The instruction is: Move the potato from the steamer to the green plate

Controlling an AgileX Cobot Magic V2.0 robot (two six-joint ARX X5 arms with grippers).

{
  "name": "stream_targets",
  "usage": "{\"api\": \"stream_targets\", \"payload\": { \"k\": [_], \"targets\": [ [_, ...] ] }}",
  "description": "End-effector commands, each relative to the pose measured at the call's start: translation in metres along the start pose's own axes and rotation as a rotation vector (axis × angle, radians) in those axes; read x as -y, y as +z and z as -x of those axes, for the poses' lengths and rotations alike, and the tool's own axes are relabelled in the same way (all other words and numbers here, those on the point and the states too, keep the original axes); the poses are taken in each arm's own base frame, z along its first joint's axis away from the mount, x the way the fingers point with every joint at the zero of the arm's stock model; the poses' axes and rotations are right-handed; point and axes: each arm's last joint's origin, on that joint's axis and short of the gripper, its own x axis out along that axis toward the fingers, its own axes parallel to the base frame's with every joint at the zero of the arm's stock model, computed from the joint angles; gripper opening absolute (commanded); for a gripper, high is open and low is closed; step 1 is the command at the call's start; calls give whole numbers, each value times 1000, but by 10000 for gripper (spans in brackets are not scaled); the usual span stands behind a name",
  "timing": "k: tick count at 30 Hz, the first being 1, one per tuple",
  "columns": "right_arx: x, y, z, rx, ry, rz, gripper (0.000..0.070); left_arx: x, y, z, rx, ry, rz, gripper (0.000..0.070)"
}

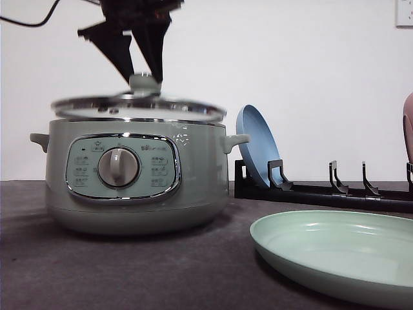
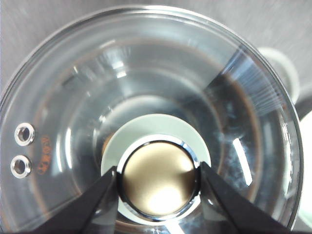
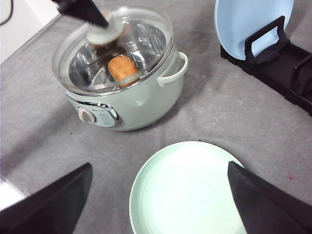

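Note:
The pale green steamer (image 1: 135, 187) stands on the left of the grey table. Its glass lid (image 1: 139, 106) hangs just above the rim, held by the knob (image 1: 143, 82), on which my left gripper (image 1: 143, 79) is shut. In the left wrist view the black fingers (image 2: 97, 200) clamp both sides of the knob (image 2: 158, 183). Through the lid (image 3: 141, 39) the orange-brown potato (image 3: 123, 69) lies inside the steamer (image 3: 141, 105). The green plate (image 3: 190, 195) lies empty at the front right, directly under my right gripper (image 3: 159, 165), which hangs high and wide open.
A blue plate (image 1: 255, 142) stands on edge in a black dish rack (image 1: 322, 194) behind the green plate (image 1: 335, 252). Bare grey cloth separates the steamer from the green plate. A pinkish object (image 1: 408, 123) shows at the right edge.

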Motion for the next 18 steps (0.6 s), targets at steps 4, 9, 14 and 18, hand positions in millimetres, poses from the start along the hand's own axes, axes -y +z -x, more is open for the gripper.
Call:
{"api": "stream_targets", "payload": {
  "k": [4,9,14,18],
  "targets": [
    [-1,3,1,14,5,9,560,3,12,39,140,-6,10,0],
    [-1,3,1,13,5,9,560,4,14,67,216,22,12,0],
    [-1,3,1,15,-1,9,560,4,12,88,272,30,13,0],
    [-1,3,1,16,-8,10,560,2,9,95,287,33,17,0]
  ]
}}
